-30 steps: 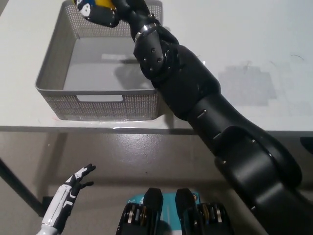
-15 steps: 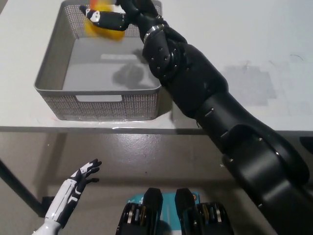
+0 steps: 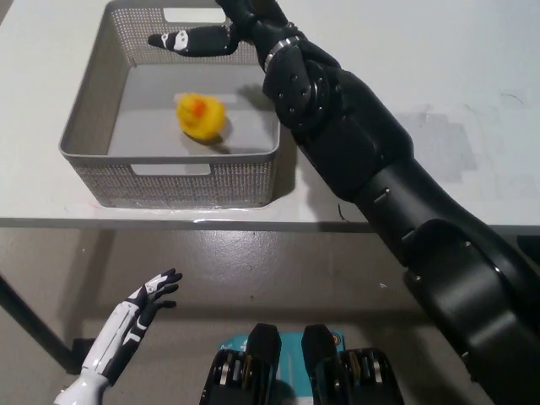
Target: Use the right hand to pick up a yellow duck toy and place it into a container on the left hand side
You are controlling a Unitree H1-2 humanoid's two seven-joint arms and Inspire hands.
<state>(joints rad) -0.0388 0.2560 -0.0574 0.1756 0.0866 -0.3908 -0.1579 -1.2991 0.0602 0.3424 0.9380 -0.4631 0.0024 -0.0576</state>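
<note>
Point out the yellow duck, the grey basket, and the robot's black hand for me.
yellow duck (image 3: 201, 116), head view, on its body.
grey basket (image 3: 181, 178), head view, on its near mesh wall.
right hand (image 3: 202, 35), head view, on its extended fingers.

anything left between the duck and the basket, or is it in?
Nothing in the way: the duck already lies on the floor of the basket. The right hand hangs open above it; the left hand rests open below the table.

Single head view, steeply downward over table (image 3: 472, 93) edge and floor below
</note>
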